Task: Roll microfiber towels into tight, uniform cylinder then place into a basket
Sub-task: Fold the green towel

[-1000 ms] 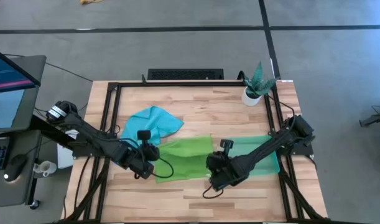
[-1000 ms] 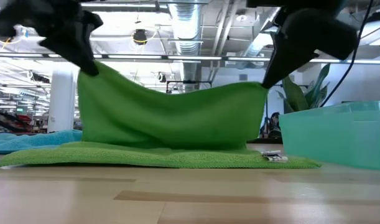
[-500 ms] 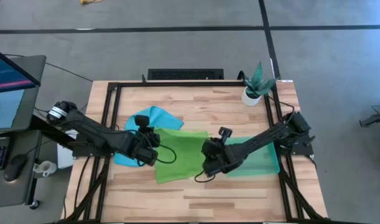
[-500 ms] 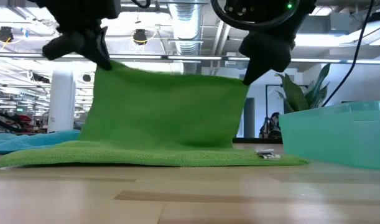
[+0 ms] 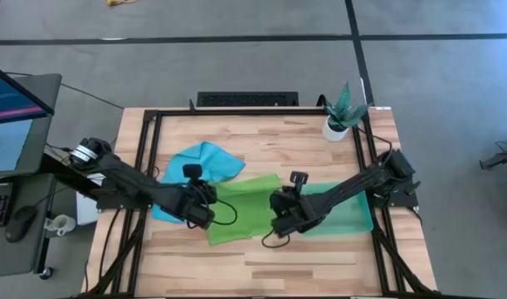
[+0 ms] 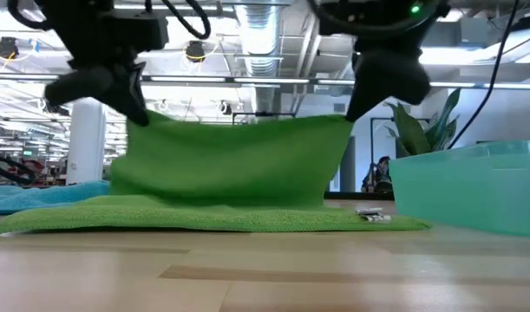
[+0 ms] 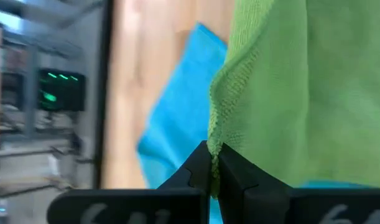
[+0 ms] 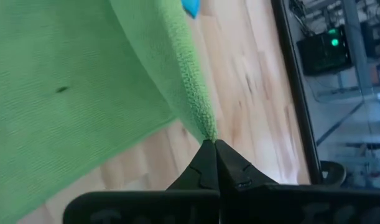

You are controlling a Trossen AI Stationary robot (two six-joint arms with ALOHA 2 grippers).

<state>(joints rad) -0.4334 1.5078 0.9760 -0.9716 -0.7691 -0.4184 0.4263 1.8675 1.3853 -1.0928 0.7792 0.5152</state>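
Green towel (image 6: 230, 165) was held up by two corners above counter (image 5: 261, 141), lower part lying flat on wood; left hand (image 5: 205, 206) was clamped on one corner; right hand (image 5: 280, 218) was clamped on other corner; blue towel (image 5: 202, 160) lay crumpled beside and partly under green towel; basket (image 5: 348, 214) sat at counter's right side, under right arm.
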